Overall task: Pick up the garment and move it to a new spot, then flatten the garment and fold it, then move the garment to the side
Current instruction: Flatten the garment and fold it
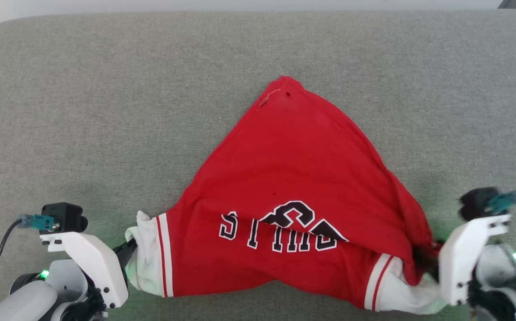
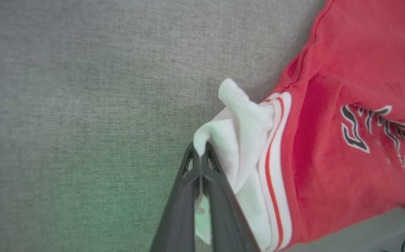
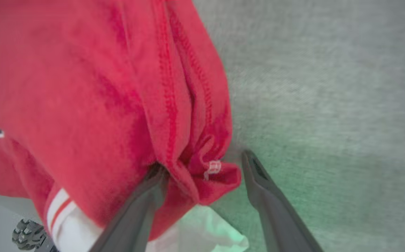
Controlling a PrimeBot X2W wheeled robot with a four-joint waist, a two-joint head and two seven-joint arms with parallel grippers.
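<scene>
The garment (image 1: 293,178) is bright red with white panels, striped trim and white-outlined black lettering. It lies spread in a rough triangle on the grey cloth surface, its peak pointing away from me. My left gripper (image 2: 200,154) is shut on the white corner (image 2: 230,133) at the garment's near left end. My right gripper (image 3: 202,164) is open at the near right end. A bunched red fold (image 3: 209,171) lies between its spread fingers, the left finger (image 3: 146,199) under the cloth and the right finger (image 3: 258,182) bare.
The grey cloth surface (image 1: 106,111) stretches wide to the left, right and far side of the garment. Its near edge (image 2: 391,217) runs just below the garment, with dark cables beyond. A pale strip lies past the far edge (image 1: 240,6).
</scene>
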